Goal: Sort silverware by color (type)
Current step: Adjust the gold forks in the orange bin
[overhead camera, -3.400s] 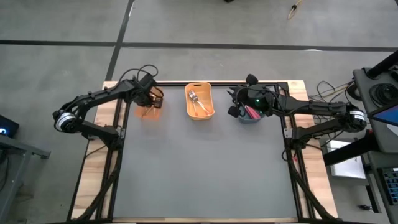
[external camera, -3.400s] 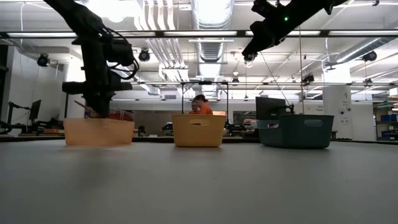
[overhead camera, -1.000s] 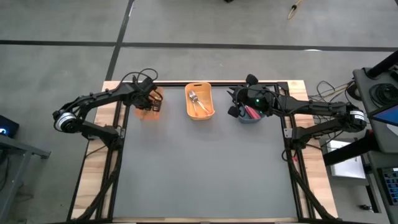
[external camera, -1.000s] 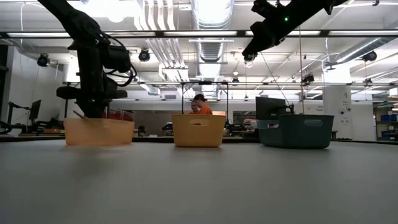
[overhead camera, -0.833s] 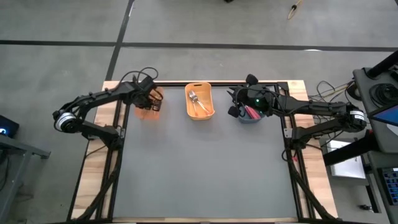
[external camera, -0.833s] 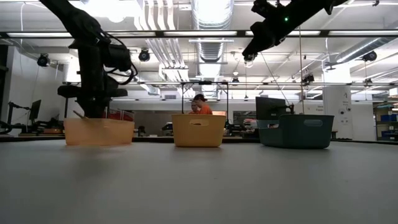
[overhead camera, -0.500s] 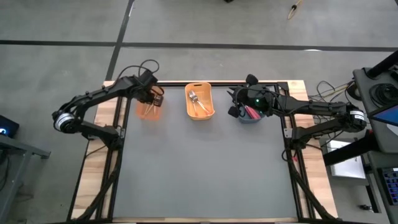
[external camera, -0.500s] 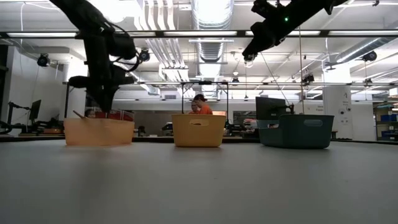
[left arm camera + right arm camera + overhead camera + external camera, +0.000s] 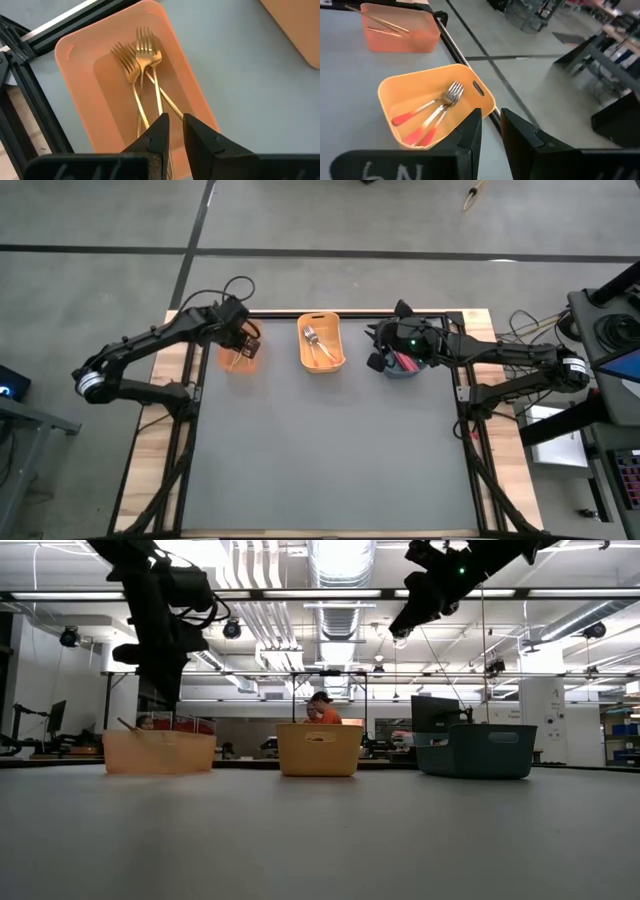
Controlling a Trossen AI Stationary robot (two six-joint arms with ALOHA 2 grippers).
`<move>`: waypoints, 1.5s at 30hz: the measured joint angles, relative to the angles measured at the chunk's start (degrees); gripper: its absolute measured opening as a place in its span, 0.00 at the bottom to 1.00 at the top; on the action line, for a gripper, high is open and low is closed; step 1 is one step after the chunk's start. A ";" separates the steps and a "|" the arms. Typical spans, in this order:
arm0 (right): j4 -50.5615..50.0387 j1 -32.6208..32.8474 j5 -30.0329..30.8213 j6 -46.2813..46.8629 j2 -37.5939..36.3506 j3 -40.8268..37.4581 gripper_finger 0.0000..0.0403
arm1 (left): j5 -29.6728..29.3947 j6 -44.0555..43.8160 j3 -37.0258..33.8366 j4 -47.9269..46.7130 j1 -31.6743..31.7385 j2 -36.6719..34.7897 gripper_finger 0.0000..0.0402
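Gold forks lie flat in the salmon bin at the table's far left. My left gripper hangs above that bin, pointing steeply down, shut to a narrow slit with nothing in it. Silver-tined forks with orange-red handles lie in the orange middle bin. Red-pink-handled forks lie in the dark bin. My right gripper waits high beside the dark bin, shut and empty, facing the middle bin.
The three bins stand in a row along the table's far edge. The grey tabletop stretches toward the near edge. A black frame rail runs beside the salmon bin. A person is in the room behind the table.
My left gripper has risen out of the salmon bin to well above its rim, drifting slightly toward the far edge, and its wrist has rolled. The gold forks stay lying in the bin. My right arm has kept still.
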 joint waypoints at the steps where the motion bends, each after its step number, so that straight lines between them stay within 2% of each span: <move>1: -0.65 0.00 -0.01 0.94 0.00 0.00 0.16 | -0.02 0.07 -0.16 0.02 0.00 -0.21 0.09; 9: -8.22 0.00 0.45 7.38 0.00 0.00 0.16 | -0.02 2.92 -2.63 -0.24 0.00 -0.31 0.10; 20: -0.58 -0.02 0.68 6.74 0.00 0.00 0.16 | 0.01 6.44 -5.66 6.01 0.07 0.38 0.22; 25: -0.57 -0.02 0.68 6.74 0.00 0.00 0.16 | 0.01 6.44 -5.66 7.14 0.07 2.25 0.26; 45: -5.24 -0.02 0.68 10.95 0.00 0.00 0.16 | 0.03 5.74 -6.65 7.02 0.07 9.59 0.27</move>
